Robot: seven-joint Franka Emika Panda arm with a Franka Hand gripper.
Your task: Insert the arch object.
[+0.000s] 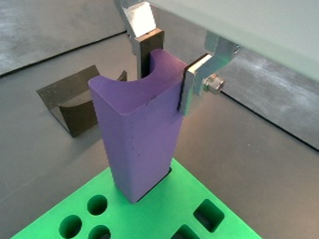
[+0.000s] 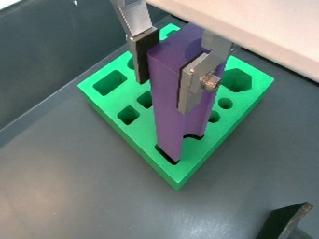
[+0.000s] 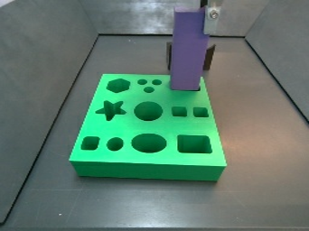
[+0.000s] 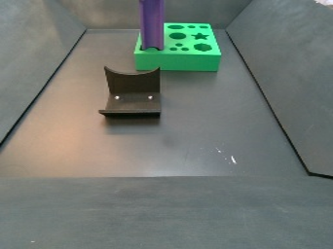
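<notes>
The green board (image 3: 145,135) lies on the dark surface (image 4: 169,165), its shaped holes mostly unfilled in a side view. The arch object (image 2: 174,93), a tall purple prism, stands upright at the board's corner, its lower end at a hole there; whether it has entered cannot be told. The hand (image 2: 174,67) clamps its upper part between both silver fingers (image 1: 197,84). The fixture (image 4: 130,94) stands well apart. No writing is legible.

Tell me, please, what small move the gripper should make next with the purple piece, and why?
Probably ease straight down a little. The gripper holds the purple piece upright at a corner of the green board, its lower end at the board. Whether it has entered a hole cannot be told, so a slow push suits.
</notes>
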